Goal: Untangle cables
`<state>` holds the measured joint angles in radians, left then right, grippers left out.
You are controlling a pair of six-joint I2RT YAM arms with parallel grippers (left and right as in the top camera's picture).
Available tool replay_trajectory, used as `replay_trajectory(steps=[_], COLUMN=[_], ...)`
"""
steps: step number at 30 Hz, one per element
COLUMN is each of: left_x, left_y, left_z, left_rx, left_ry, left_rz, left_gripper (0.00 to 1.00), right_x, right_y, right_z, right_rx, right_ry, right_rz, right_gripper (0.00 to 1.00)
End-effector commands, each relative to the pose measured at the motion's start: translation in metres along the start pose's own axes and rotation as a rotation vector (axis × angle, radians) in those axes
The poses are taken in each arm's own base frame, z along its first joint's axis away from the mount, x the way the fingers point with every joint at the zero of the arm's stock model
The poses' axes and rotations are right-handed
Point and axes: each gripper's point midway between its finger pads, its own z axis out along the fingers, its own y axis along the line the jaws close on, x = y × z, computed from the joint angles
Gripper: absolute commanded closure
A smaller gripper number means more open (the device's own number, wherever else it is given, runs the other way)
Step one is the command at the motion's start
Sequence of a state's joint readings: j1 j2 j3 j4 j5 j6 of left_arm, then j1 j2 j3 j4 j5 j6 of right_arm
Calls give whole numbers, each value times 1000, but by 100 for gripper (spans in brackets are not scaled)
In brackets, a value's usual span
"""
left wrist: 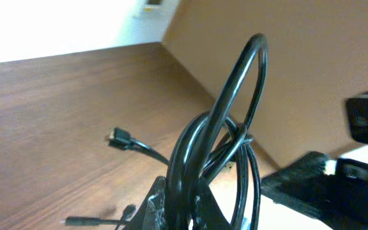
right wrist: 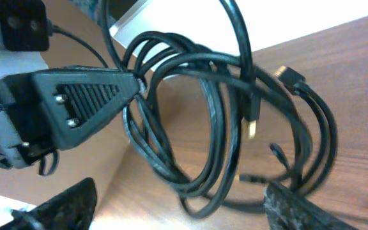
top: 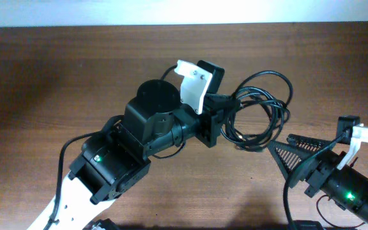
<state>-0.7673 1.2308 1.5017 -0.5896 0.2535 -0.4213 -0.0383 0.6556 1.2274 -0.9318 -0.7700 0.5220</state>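
The cables point(top: 264, 108) are a bundle of thin black loops right of the table's middle. My left gripper point(top: 227, 106) is shut on the left side of the bundle. In the left wrist view the strands point(left wrist: 225, 108) rise in a tall arc from between the fingers point(left wrist: 160, 203), and a plug end point(left wrist: 117, 136) sticks out in the air above the wood behind. My right gripper point(top: 292, 148) stands open just below and right of the loops. In the right wrist view its fingertips point(right wrist: 302, 209) flank the lowest loops point(right wrist: 216, 134) without touching them.
The wooden table point(top: 56, 70) stretches left and back. The left arm's body point(top: 114, 160) crosses the lower left, and its finger point(right wrist: 85, 105) fills the left of the right wrist view. Another thin plug point(left wrist: 75, 221) is near the left gripper.
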Motion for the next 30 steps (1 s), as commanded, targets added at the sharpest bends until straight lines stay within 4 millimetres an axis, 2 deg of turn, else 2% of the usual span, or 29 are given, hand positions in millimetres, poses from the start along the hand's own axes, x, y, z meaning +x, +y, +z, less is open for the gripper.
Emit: replay_trajectory(steps=[1,2,3,7,10,12,20,24,28,30], left_x=[-15,-15,-14,-3,2,3,8,4,-4,-8], left_y=[6,6,4,-19,-29,-30,-65,-58,-13,-6], left_z=[-8,-8,-8,-5,-2,-3,-4,-3,-2,-4], left_rx=[-65,-63,-56,30,53,59,203,157,-97,-141], left_ry=[-64,-63,-59,-19,-6,-4,12,-9,-67,-87], left_rz=[43,42,43,58,66,67,92,90,76,76], left_gripper=[100,100,100,100,100,100,100,100,100,100], right_x=[3,4,2,-7,-8,-8,-9,-7,2,4], right_y=[14,20,25,40,42,42,41,41,47,43], right_z=[-3,-3,-4,-6,-6,-6,-6,-6,-8,-7], right_rx=[-67,-98,-123,-189,-198,-197,-190,-192,-241,-221], right_ry=[25,32,29,5,2,2,-4,1,41,45], right_rz=[57,45,27,-27,-34,-35,-59,-55,-122,-130], right_gripper=[7,2,1,1,0,9,14,15,12,12])
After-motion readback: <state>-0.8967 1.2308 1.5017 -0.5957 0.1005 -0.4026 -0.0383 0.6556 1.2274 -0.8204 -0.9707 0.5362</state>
